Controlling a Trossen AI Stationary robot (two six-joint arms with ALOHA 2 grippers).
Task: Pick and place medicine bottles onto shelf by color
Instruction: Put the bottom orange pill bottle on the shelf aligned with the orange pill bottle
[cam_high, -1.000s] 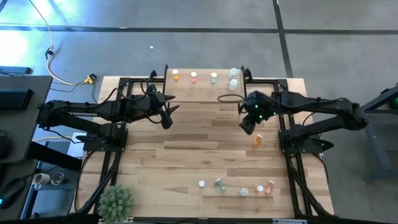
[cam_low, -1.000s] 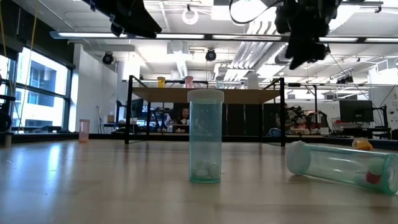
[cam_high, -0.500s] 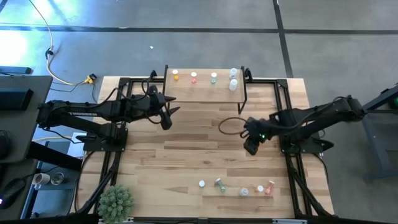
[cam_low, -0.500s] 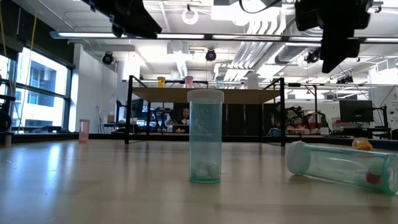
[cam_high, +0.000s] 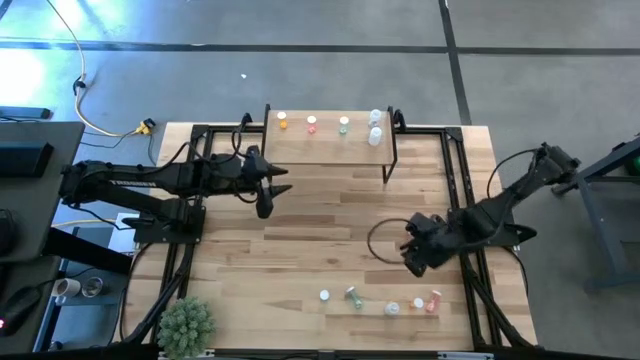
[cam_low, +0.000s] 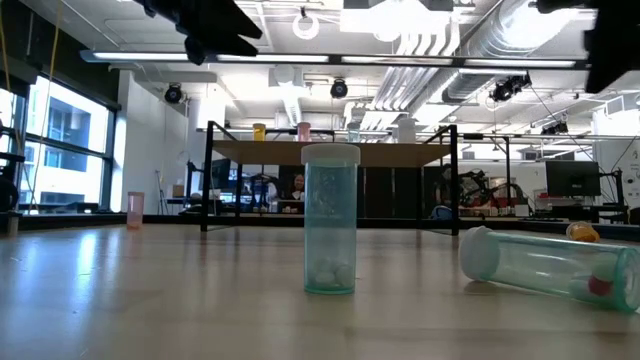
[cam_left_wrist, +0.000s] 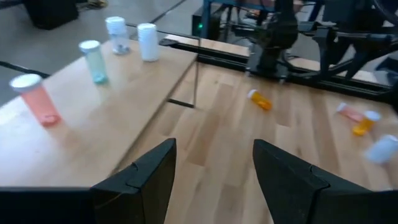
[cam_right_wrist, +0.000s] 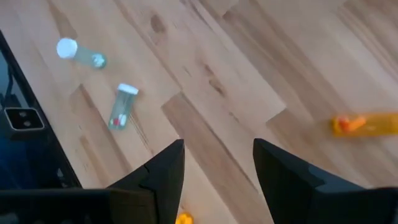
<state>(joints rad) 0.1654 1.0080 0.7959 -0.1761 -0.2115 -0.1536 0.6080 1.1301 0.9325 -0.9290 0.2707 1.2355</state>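
Note:
The shelf (cam_high: 330, 140) stands at the table's far edge with orange (cam_high: 282, 121), pink (cam_high: 312, 124), green (cam_high: 344, 124) and two white (cam_high: 376, 127) medicine bottles upright on it. Several more bottles (cam_high: 390, 300) stand or lie near the table's front edge. One green bottle (cam_low: 330, 220) is upright and a clear one (cam_low: 545, 265) lies on its side. An orange bottle (cam_right_wrist: 367, 124) lies on the table beyond my right gripper. My left gripper (cam_high: 265, 192) hovers open near the shelf's left end. My right gripper (cam_high: 413, 262) hovers open above the table, behind the front bottles.
A green plant (cam_high: 187, 322) stands at the table's near left corner. Black arm frames (cam_high: 180, 230) run along both table sides. A cable loop (cam_high: 385, 240) hangs by my right gripper. Bare wood lies between the shelf and the front bottles.
My right gripper has swung from beside the shelf's right end toward the table's near edge, turning as it went, and now hangs behind the front bottles. My left gripper has stayed in place and turned a little at the wrist. No bottle has moved.

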